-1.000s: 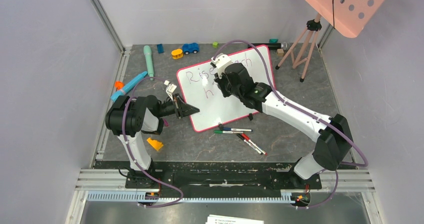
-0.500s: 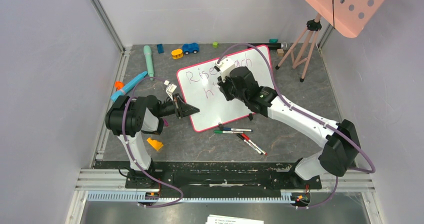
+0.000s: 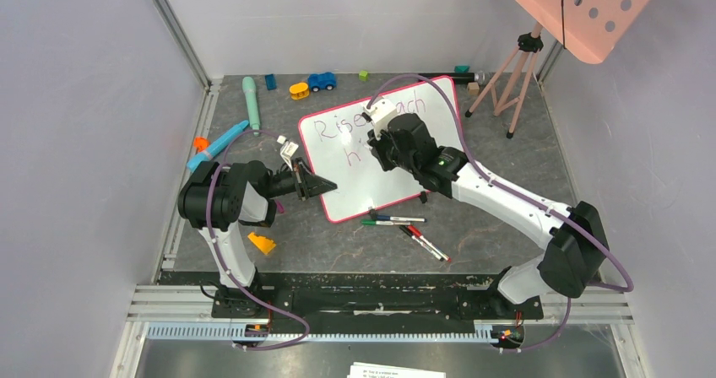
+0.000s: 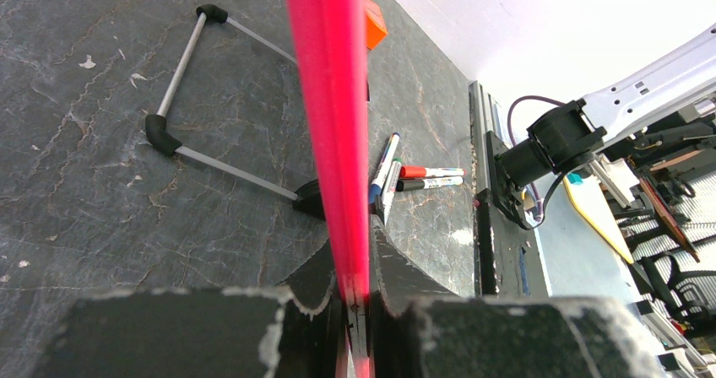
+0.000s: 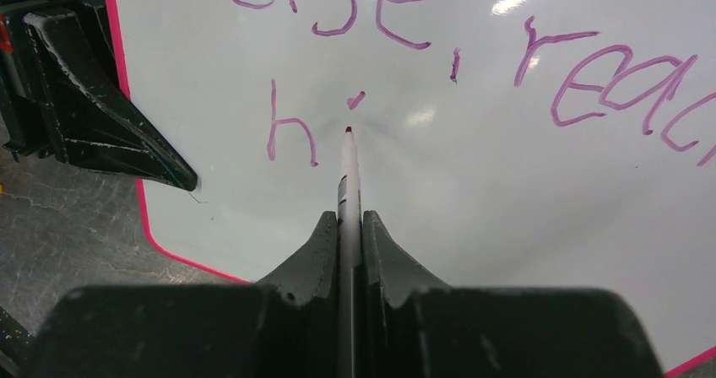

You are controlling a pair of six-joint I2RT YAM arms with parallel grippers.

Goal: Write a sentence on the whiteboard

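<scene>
The whiteboard point(image 3: 371, 184), white with a pink-red rim, stands propped on the table. My left gripper point(image 3: 325, 186) is shut on its lower left rim point(image 4: 329, 99), which runs edge-on between the fingers point(image 4: 350, 251). My right gripper point(image 5: 344, 218) is shut on a marker point(image 5: 348, 175) whose tip touches the whiteboard point(image 5: 507, 192). The purple sentence point(image 5: 291, 125) reads "Rise, reach" on the top line. Below it are "h" and a short dot stroke just above the tip. From above, the right wrist point(image 3: 397, 142) covers the middle of the writing point(image 3: 331, 127).
Several loose markers point(image 3: 393, 220) lie in front of the board, two more point(image 3: 426, 243) to their right. A tripod point(image 3: 507, 83) with a salmon perforated panel point(image 3: 583, 7) stands at the back right. Toys point(image 3: 299, 90) line the back edge, and an orange wedge point(image 3: 262, 243) lies near the left arm.
My right gripper has shifted a little to the right with the marker, past the "h" on the lower line. The left gripper and the board have stayed still.
</scene>
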